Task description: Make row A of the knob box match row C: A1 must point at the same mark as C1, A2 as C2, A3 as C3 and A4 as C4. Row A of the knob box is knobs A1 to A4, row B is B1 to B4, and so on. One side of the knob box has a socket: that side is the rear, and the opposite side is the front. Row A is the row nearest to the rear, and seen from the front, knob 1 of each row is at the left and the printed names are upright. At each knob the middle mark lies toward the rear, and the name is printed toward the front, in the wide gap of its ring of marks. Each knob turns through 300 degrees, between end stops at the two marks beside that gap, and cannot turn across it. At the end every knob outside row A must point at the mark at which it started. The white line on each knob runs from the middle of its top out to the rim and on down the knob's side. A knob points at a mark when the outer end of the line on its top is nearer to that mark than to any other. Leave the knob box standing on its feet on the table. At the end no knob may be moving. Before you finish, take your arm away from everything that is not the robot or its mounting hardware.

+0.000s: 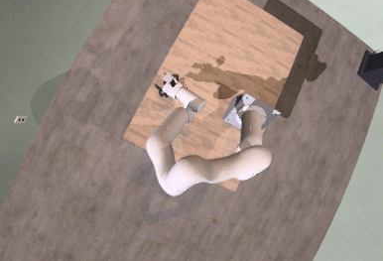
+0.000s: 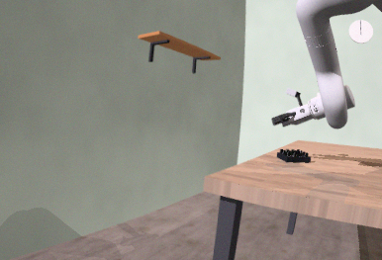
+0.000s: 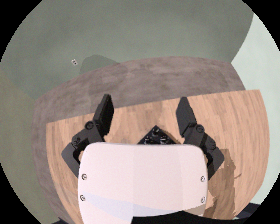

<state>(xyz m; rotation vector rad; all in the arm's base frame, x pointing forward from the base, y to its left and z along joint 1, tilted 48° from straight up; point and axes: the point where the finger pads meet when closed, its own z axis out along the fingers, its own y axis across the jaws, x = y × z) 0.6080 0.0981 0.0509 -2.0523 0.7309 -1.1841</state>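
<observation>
The knob box (image 2: 294, 157) is a small black box with several knobs, standing on the wooden table near its edge. In the wrist view only a dark corner of it (image 3: 156, 136) shows between the fingers, just past the white gripper body. The knob lines and marks are too small to read. My gripper (image 2: 281, 119) is open and empty, held well above the box and tilted slightly down. In the overhead view the gripper (image 1: 163, 86) hangs over the table's left edge and hides the box.
The arm's base plate (image 1: 250, 112) is bolted at the table's right side. A wall shelf (image 2: 178, 47) hangs far off to the left. The table edge (image 2: 292, 198) drops to the floor close beside the box.
</observation>
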